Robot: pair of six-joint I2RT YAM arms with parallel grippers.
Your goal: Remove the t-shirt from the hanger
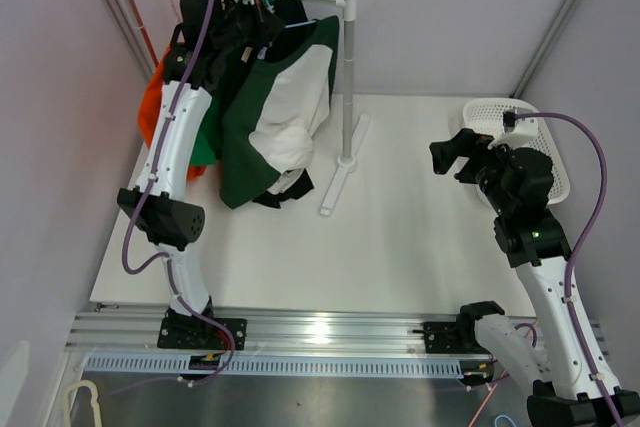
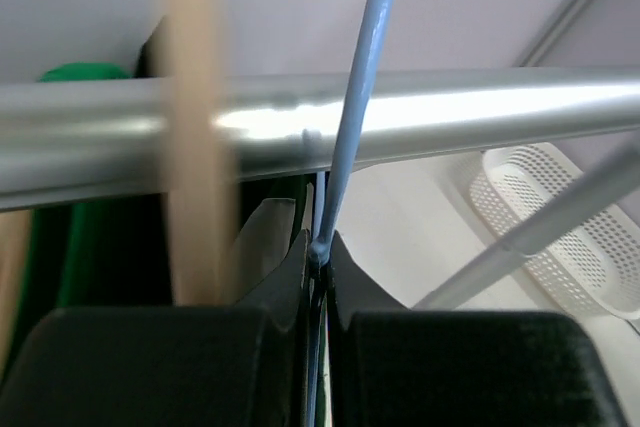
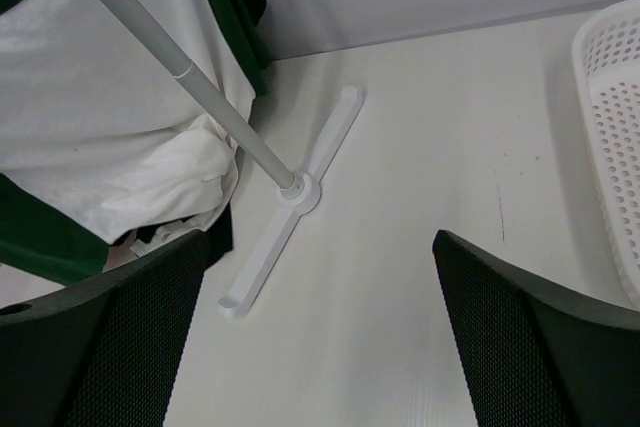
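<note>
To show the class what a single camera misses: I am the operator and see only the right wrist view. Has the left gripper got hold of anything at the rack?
Observer: Yes. The left gripper is shut on the thin light-blue hanger wire, just below the silver metal rail.
Operator: Is the shirt off that hanger?
Observer: Not yet. From above, the green and white t-shirt hangs under the rail, right beside the left arm.
Operator: Anything else up there?
Observer: An orange garment shows at the rail's left end, partly hidden by the left arm.
</note>
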